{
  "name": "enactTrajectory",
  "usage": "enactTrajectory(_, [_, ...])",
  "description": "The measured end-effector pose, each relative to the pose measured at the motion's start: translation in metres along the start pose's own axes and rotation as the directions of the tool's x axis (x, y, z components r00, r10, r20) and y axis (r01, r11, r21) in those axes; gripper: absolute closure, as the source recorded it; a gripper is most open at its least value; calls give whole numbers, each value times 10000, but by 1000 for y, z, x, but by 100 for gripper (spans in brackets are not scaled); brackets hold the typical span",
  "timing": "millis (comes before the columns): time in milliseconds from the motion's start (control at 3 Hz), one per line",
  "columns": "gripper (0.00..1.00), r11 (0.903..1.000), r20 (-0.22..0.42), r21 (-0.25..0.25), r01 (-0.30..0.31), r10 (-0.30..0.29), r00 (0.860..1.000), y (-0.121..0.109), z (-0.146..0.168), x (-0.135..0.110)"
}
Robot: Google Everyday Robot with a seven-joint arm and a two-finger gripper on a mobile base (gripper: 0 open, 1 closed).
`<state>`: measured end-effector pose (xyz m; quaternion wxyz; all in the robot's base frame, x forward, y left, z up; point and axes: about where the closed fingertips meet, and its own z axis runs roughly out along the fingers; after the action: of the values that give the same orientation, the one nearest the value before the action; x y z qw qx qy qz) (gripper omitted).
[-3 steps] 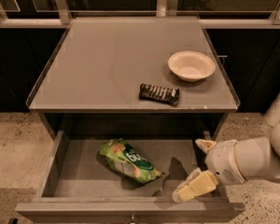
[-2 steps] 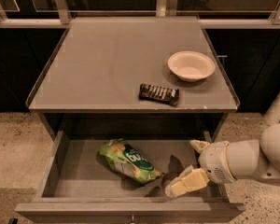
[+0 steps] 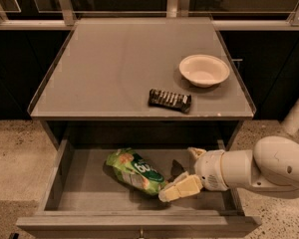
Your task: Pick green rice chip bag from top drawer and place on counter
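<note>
1. The green rice chip bag lies flat on the floor of the top drawer, lower centre of the frame, slanting from upper left to lower right. It is puffy, crinkly, glossy film.
2. The gripper is inside the drawer, just right of the bag's lower-right end. Its pale, blocky jaws are spread and pinch nothing; whether the lower one touches the bag I cannot tell.
3. In my judgement, the jaws should slide further left, straddle the bag's body rather than its slick corner, and close gently.
4. The drawer is matte grey with low walls, so the lift must clear the front wall.
5. Above, the matte grey desk carries a pale round bowl and a dark ridged bar.
</note>
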<state>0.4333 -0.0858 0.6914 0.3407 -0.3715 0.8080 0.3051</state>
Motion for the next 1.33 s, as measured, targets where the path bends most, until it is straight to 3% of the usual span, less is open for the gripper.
enactTrajectory(667, [0, 9994, 125, -291, -174, 178, 9998, 14, 40, -2])
enactTrajectory(1333, [0, 9996, 27, -158, 223, -222, 9997, 23, 58, -6])
